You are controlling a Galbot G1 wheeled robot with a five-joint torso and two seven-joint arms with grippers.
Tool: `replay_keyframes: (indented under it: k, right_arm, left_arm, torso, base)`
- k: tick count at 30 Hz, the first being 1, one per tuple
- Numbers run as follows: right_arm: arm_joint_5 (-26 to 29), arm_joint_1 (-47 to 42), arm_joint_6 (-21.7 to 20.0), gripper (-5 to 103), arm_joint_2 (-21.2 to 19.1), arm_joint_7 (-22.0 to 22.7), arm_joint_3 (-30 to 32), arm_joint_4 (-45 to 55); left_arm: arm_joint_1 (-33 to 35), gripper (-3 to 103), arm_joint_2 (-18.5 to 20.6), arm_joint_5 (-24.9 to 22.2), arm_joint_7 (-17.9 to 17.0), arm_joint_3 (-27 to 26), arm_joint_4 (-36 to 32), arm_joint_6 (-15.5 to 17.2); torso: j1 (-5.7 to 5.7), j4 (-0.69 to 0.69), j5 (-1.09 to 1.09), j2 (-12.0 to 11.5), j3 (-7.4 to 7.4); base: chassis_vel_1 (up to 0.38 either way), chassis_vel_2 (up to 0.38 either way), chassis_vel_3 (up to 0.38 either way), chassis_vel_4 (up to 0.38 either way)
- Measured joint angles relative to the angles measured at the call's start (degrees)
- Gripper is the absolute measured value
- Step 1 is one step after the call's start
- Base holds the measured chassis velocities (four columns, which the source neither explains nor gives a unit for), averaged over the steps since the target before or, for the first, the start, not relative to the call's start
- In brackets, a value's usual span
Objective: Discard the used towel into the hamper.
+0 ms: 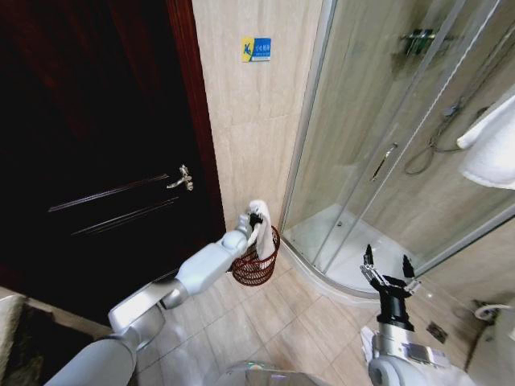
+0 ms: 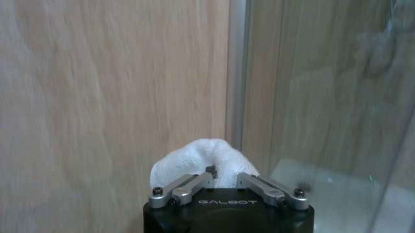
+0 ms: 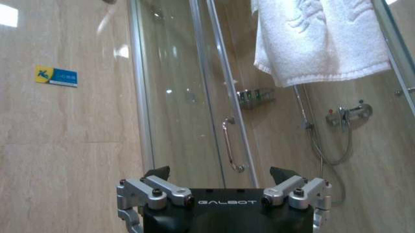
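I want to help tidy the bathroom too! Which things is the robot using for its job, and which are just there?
For the job:
- used towel, held in the left hand
- hamper, right under the towel

Just there:
- right hand, open and holding nothing
- clean towel hanging on the shower
- dark door
- blue wall sign
- shower hose

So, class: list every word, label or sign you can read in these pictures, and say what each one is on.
"GALBOT": on the left gripper body, which holds the towel.
"GALBOT": on the right gripper body.
Blue and yellow wall sign: its text is too small to read.
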Motion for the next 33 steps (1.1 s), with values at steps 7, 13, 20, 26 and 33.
replay_keyframes:
  k: [7,13,20,26,33]
  right_arm:
    - [-0.45,0.57,-0.14,100,-0.31,-0.15,-0.73,-0.32]
    - [-0.63,1.61,0.42,100,0.26,-1.29,-1.3,-1.97]
    - [-0.22,3.4,2.49,100,2.49,-1.4,-2.25,-3.23]
    - [-1.45,3.12,3.56,100,2.4,-1.13,-1.91,-2.22]
    - [-2.92,3.3,3.18,100,2.5,-0.71,-3.29,1.34]
  left_arm:
    - [2.27,2,-0.52,1.67,-0.23,1.34,4.64,-1.42]
    - [-0.8,2,0.03,-0.98,1.16,5.15,7.35,-0.57]
    - [-7.73,2,-2.0,-4.21,3.64,13.99,14.86,0.09]
    - [-9.45,2,-5.31,-4.7,5.42,15.95,19.59,-0.01]
    - [-9.81,2,-14.1,-1.42,7.1,14.3,33.86,-2.88]
  torso:
    - [0.0,0.01,0.0,0.0,0.0]
    - [0.0,0.01,0.01,0.0,0.0]
    - [0.01,0.01,0.0,0.0,0.01]
    - [0.01,0.0,0.0,0.0,0.0]
    - [0.01,0.0,0.01,-0.01,0.01]
  base:
    - [0.0,0.0,0.0,0.0]
    - [0.0,0.0,0.0,0.0]
    - [0.0,0.0,0.0,0.0]
    - [0.0,0.0,0.0,0.0]
    - [0.0,0.0,0.0,0.0]
